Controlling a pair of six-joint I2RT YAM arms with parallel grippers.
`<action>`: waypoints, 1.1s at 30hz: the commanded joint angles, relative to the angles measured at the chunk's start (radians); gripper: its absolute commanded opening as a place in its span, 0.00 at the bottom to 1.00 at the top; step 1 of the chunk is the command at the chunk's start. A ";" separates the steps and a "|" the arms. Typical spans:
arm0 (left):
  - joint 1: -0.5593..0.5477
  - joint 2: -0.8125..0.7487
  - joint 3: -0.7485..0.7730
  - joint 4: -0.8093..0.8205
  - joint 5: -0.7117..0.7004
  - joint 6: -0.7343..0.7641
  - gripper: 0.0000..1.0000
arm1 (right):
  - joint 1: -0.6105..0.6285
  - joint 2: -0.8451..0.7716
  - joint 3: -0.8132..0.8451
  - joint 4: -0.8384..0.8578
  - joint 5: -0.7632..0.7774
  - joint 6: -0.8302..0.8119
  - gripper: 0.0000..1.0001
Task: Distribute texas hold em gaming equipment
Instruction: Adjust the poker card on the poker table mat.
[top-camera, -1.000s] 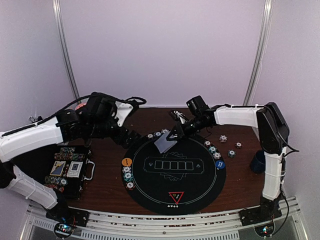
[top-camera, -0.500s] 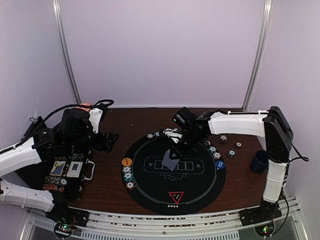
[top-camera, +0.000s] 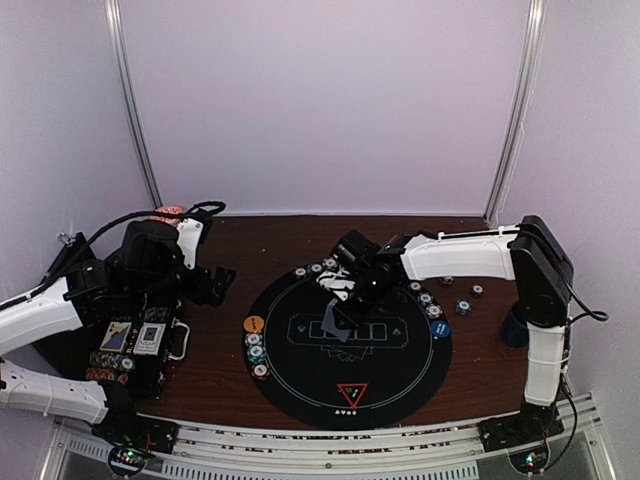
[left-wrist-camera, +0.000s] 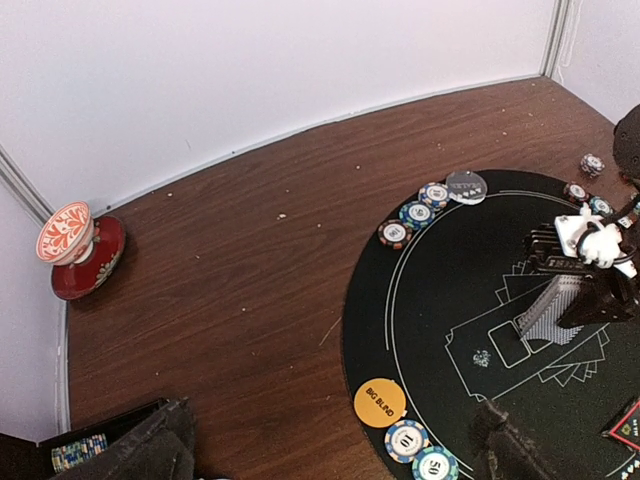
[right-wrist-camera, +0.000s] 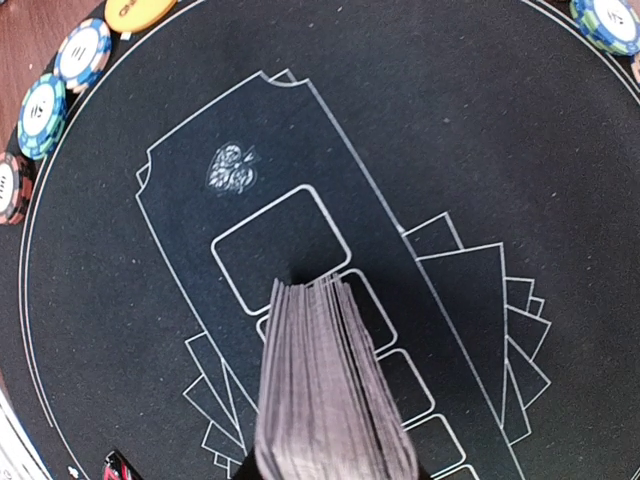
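My right gripper (top-camera: 347, 303) is shut on a deck of grey-blue-backed playing cards (top-camera: 337, 321). The deck (right-wrist-camera: 331, 392) stands on edge, its lower edge against the printed card boxes at the middle of the black round mat (top-camera: 300, 372). Seen from the left wrist, the deck (left-wrist-camera: 550, 310) hangs below the white-tipped jaws. Striped poker chips (top-camera: 256, 350) and an orange button (left-wrist-camera: 380, 402) line the mat's left rim. More chips (left-wrist-camera: 418, 212) sit at its back rim, a blue button (top-camera: 439, 328) at the right, a red triangle marker (top-camera: 352, 393) at the front. My left gripper (top-camera: 216, 283) is open and holds nothing, over bare wood left of the mat.
An open chip case (top-camera: 135, 345) lies at the near left under my left arm. A red-and-white cup on its saucer (left-wrist-camera: 80, 250) stands in the far left corner. Loose chips (top-camera: 463, 307) and a dark blue mug (top-camera: 517, 323) sit right of the mat.
My right gripper has carried the deck from the mat's back rim forward and down to its centre. The left arm drew back to the left, then held still.
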 joint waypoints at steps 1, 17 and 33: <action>0.004 -0.003 -0.004 0.042 -0.016 -0.010 0.98 | 0.012 0.011 0.011 -0.038 0.037 -0.012 0.22; 0.004 0.012 -0.004 0.040 -0.013 -0.008 0.98 | 0.043 0.036 0.075 -0.076 0.064 -0.025 0.31; 0.004 0.024 -0.003 0.038 -0.019 -0.006 0.98 | 0.062 0.010 0.093 -0.078 0.138 -0.028 0.34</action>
